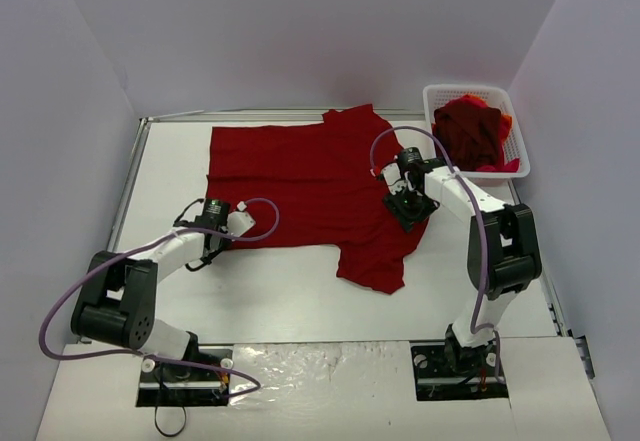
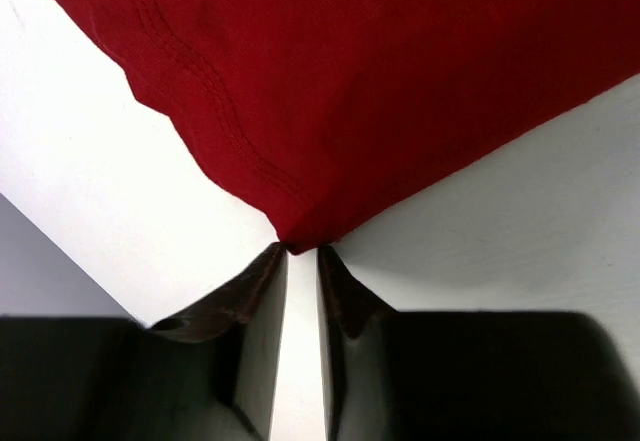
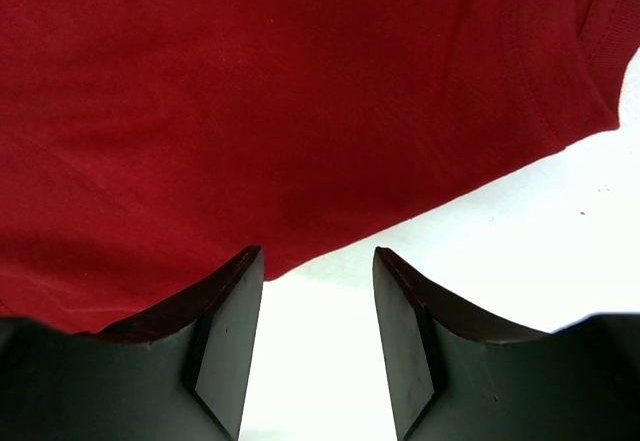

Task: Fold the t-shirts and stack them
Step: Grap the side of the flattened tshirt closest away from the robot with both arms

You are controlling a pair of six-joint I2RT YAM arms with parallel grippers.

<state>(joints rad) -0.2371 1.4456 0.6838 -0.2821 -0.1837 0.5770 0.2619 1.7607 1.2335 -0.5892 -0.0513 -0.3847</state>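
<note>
White tabletop (image 1: 290, 291), matte, boxed in by pale lavender walls (image 1: 300, 31) on three sides; metal rail (image 1: 128, 196) down left edge of top view. Dark red t-shirt (image 1: 300, 186) spread flat across upper centre, one sleeve trailing toward lower centre-right. White mesh basket (image 1: 468, 88) upper right w/ more red shirts (image 1: 470, 131) heaped inside. Left gripper (image 2: 302, 251) at t-shirt's lower-left corner: fingers a narrow slit apart, bare table showing thru, corner right at tips, not pinched. Right gripper (image 3: 318, 253) by t-shirt's right edge, approx half open, holding nothing; cloth edge just ahead of tips.
</note>
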